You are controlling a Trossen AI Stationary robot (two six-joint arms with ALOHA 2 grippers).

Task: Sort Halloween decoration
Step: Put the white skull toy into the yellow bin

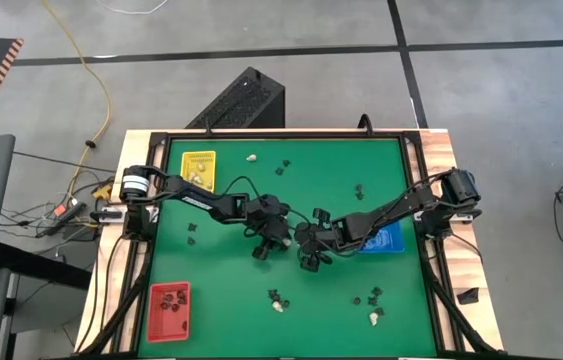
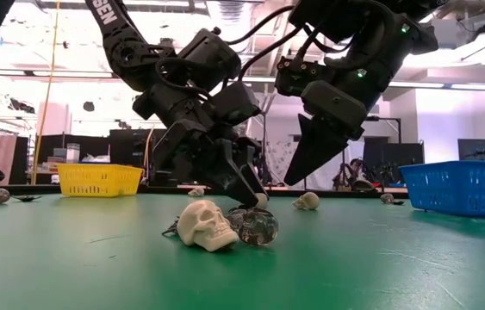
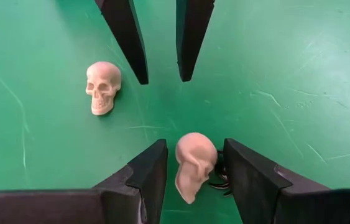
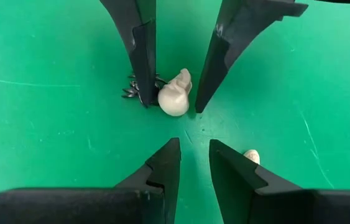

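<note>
left gripper (image 3: 190,177): fingers straddle a cream skull (image 3: 194,165) on the green mat (image 3: 299,74), not clamped, arm angled down mid-table | right gripper (image 4: 193,165): open, empty, hovering opposite | second skull (image 3: 102,86) nearby

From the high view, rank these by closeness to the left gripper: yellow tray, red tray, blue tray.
Left gripper sits mid-table.
1. Blue tray, to its right, beyond the right gripper.
2. Yellow tray, back left.
3. Red tray, front left.
</note>
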